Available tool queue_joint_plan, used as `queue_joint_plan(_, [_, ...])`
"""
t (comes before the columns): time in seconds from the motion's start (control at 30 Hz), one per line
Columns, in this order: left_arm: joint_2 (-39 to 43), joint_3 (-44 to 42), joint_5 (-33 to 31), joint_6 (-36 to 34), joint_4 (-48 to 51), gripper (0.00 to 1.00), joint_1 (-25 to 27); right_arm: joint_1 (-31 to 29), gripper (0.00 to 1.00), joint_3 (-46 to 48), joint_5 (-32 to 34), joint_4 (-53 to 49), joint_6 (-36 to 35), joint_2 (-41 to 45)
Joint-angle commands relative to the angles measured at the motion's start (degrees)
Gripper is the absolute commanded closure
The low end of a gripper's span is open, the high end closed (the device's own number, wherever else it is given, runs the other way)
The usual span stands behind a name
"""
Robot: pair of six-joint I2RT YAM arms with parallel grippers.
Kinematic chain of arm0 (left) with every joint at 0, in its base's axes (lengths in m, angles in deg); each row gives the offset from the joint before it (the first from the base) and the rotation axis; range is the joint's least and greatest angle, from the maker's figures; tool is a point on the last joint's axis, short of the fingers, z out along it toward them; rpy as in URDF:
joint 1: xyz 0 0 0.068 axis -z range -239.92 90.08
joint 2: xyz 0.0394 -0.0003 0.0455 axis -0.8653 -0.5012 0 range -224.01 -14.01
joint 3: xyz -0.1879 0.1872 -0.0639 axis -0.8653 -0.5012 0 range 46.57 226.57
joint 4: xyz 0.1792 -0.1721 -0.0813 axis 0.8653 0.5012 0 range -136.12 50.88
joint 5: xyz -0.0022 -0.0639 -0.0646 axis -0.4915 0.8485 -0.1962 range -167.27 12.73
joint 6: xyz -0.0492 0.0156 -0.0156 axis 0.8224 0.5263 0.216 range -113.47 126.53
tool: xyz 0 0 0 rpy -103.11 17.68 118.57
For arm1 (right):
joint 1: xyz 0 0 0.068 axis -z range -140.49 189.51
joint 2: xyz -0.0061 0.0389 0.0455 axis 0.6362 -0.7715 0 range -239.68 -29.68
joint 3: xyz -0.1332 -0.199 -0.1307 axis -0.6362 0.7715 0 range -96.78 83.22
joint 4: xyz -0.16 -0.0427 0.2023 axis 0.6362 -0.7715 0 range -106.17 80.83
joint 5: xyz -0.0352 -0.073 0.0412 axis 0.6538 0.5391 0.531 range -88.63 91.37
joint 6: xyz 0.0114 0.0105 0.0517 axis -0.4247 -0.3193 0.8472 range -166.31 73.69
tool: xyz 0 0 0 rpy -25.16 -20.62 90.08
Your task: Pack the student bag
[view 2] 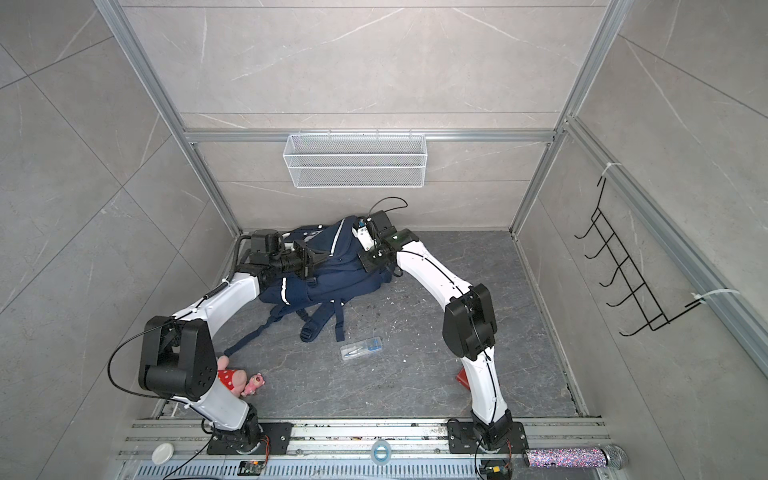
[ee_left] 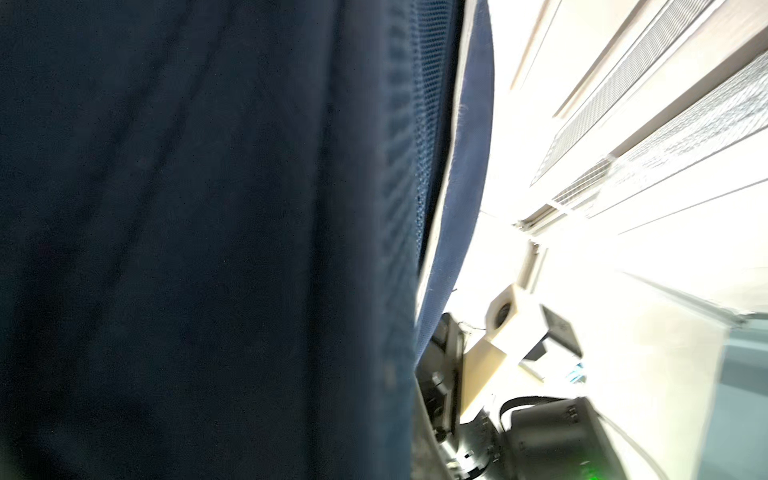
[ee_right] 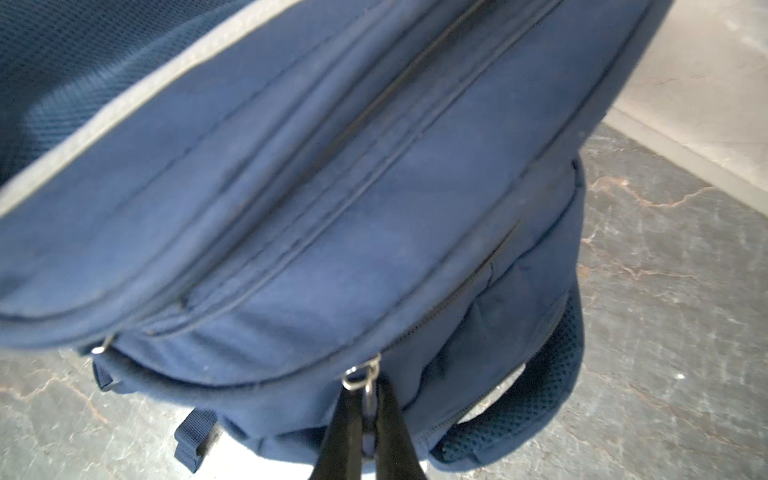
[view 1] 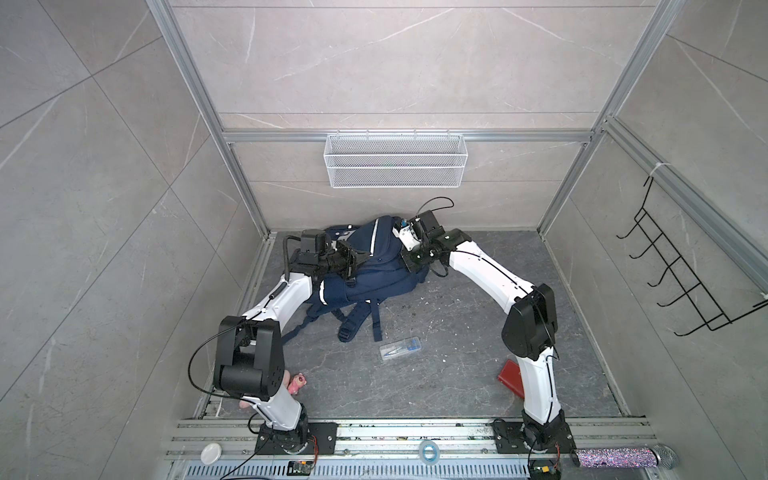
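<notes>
The student bag is set at the back of the floor, below the basket hung on the rear wall. A case is laid before it, a plush toy at front left, a hook rack on the right wall.

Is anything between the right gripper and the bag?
Nothing visible does. The right gripper is shut on a zip pull of the bag, with no other object at that spot.

Your grey floor carries four things.
At your jaws, the student bag; much nearer you, clear case, red object, pink plush.
</notes>
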Motion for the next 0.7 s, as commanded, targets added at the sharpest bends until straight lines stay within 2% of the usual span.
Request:
queue_joint_plan(0.0, [7.70, 5.94, 3.21, -13.44, 5.11, 1.00, -0.86, 3.28, 1.00, -0.63, 1.47, -0.72, 2.46, 1.74])
queue_joint_plan(0.33, [7.46, 6.99, 1.87, -24.74, 17.53, 1.00, -0.87, 7.78, 1.00, 2.36, 2.09, -0.65, 4.27, 1.98])
queue_joint_plan(0.43, [5.76, 10.43, 1.72, -31.79, 25.80, 1.00, -0.81, 9.09, 1.00, 2.50, 2.97, -0.59, 4.34, 1.27])
queue_joint_plan(0.57, [2.22, 18.22, -4.30, -44.49, 42.14, 1.00, -0.28, 10.38, 1.00, 2.75, 4.58, 0.03, 4.20, -1.00])
queue_joint_plan(0.67, [0.17, 21.36, -7.61, -48.99, 47.81, 1.00, -0.31, 10.47, 1.00, 1.76, 5.28, -0.14, 4.17, -3.00])
